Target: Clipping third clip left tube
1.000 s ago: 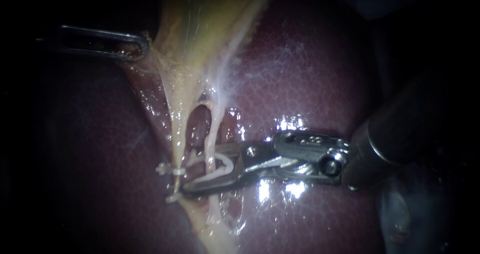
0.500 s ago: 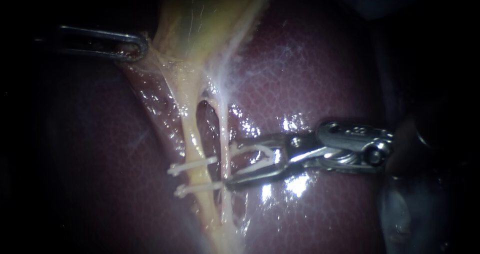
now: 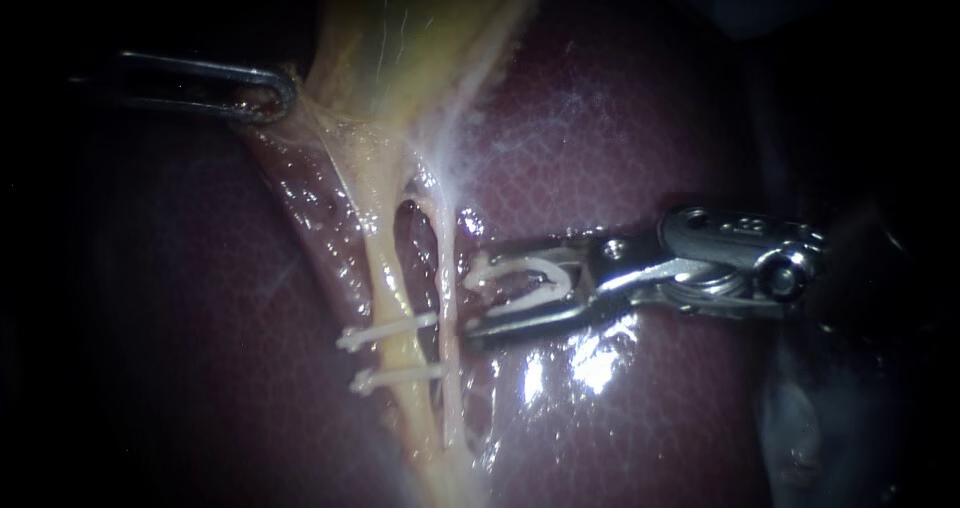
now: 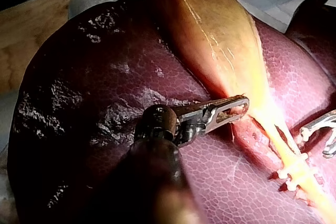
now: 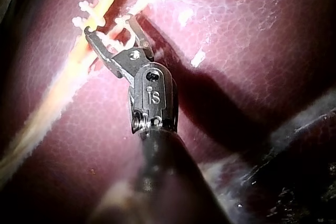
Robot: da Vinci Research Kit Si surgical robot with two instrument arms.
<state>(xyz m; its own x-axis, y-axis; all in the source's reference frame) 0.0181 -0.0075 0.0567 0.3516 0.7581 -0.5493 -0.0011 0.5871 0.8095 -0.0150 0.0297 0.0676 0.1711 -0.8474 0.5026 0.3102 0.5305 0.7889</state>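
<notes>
The yellowish left tube [image 3: 386,273] runs down from the gallbladder [image 3: 400,38] and carries two white clips, one [image 3: 388,330] just above the other [image 3: 396,376]. The thinner right tube [image 3: 446,258] lies beside it. My right instrument [image 3: 472,300] sits just right of the right tube, its jaws standing apart with an open white clip [image 3: 520,286] held between them. The right wrist view shows those jaws [image 5: 107,24] close to the clipped tube. My left instrument [image 3: 272,93] is shut on tissue at the gallbladder's edge and holds it taut, as the left wrist view [image 4: 236,109] confirms.
Dark red liver [image 3: 620,128] surrounds the tubes, wet and shiny under the right instrument. A small window [image 3: 408,238] gapes between the two tubes. Wood and cloth [image 4: 47,19] show beyond the liver in the left wrist view.
My right instrument has drawn back to the right, from across both tubes to beside the right tube, with the clip still in its jaws. The tubes have straightened. The left instrument has not moved.
</notes>
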